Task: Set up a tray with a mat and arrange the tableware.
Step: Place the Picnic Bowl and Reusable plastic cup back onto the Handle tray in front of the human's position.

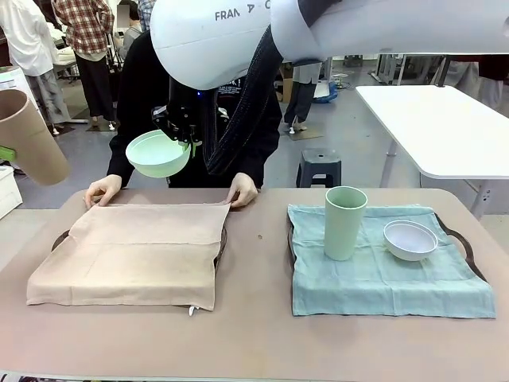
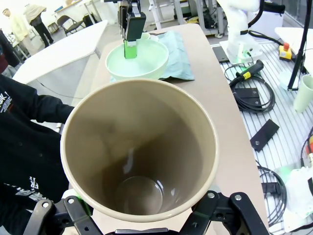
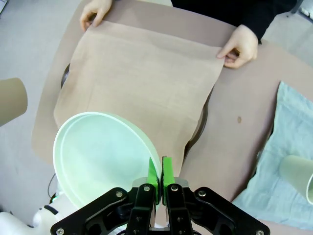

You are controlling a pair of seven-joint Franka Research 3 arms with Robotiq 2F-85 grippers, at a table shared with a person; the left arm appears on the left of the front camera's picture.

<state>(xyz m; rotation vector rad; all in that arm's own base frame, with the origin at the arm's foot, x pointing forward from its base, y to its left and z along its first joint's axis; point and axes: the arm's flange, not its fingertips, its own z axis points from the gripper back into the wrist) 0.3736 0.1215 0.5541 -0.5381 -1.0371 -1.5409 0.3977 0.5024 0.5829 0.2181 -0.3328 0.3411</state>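
The right pincer (image 3: pixel 157 177) was clenched on the rim of the mint green bowl (image 1: pixel 157 153), held above the tan mat (image 1: pixel 135 253) that the person's hands (image 1: pixel 242 191) held by its far corners over a tray. The left pincer (image 2: pixel 142 227) grasped the tan cup (image 2: pixel 139 147) aloft. The pale green cup (image 1: pixel 344 222) and white bowl (image 1: pixel 409 239) stood on the blue mat (image 1: pixel 382 278).

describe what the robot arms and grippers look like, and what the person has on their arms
Both arms are glossy white with rounded casings; the right arm carries grey lettering and a black ribbed cable sleeve hanging beneath it. The right gripper is black with exposed screws and bright green pads on its fingers. The left gripper has the same black linkage. The person wears long black sleeves.
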